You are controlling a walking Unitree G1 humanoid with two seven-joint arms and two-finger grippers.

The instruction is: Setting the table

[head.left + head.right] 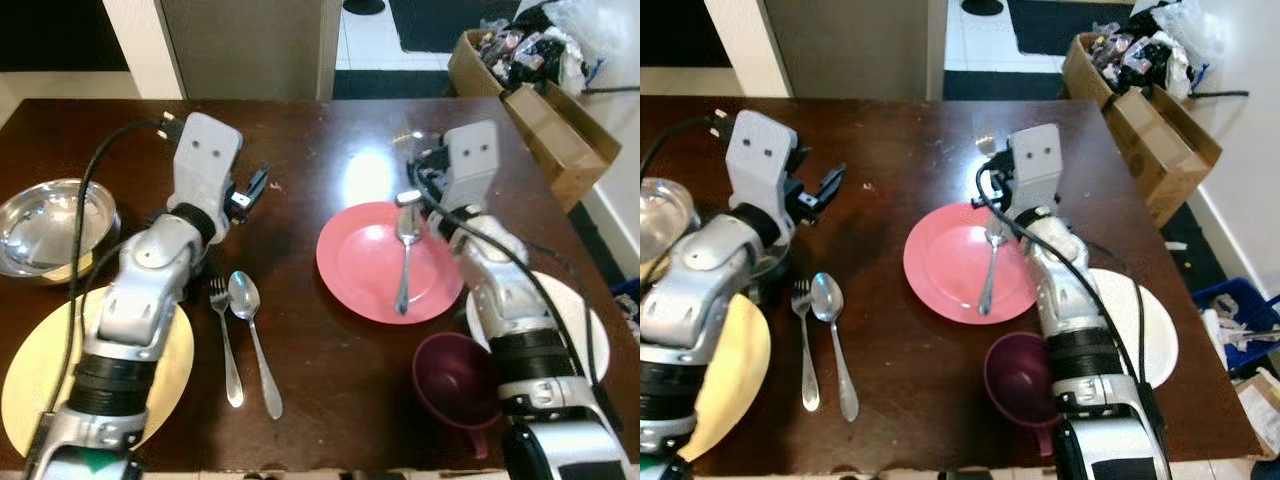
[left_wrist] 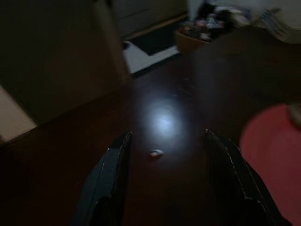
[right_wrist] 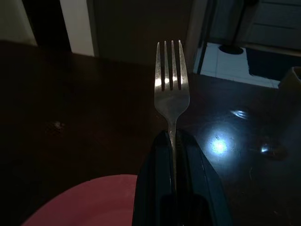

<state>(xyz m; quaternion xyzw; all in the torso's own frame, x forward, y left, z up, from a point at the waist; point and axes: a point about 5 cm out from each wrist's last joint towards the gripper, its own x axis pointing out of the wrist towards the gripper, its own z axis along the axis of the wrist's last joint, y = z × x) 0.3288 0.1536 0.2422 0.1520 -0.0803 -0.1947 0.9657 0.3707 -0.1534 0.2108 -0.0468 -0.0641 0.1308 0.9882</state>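
1. Our right gripper (image 3: 175, 141) was clamped on a fork (image 3: 171, 84), its fingers together on the neck just below the tines, which pointed away from the wrist.
2. In the left eye view that gripper sat right of centre, above the far edge of a pink plate (image 1: 375, 262) at the middle of the frame.
3. A long silver handle (image 1: 403, 280) ran down across the pink plate from under the right gripper.
4. Our left gripper (image 2: 167, 141) hovered over bare dark wood with its fingers apart and nothing between them; in the left eye view it was left of centre, in the upper half.
5. A small fork (image 1: 226, 340) and a spoon (image 1: 252, 335) lay side by side on the dark table (image 1: 300, 150), in the lower middle of the frame, left of the pink plate.
6. A steel bowl (image 1: 45, 225) stood at the left edge, with a pale yellow plate (image 1: 25, 380) below it in the lower left corner, partly under our left arm.
7. A maroon cup (image 1: 455, 380) sat lower right, just below the pink plate, beside a white plate (image 1: 585, 320) under our right arm.
8. Cardboard boxes (image 1: 545, 110) stood on the floor in the upper right.
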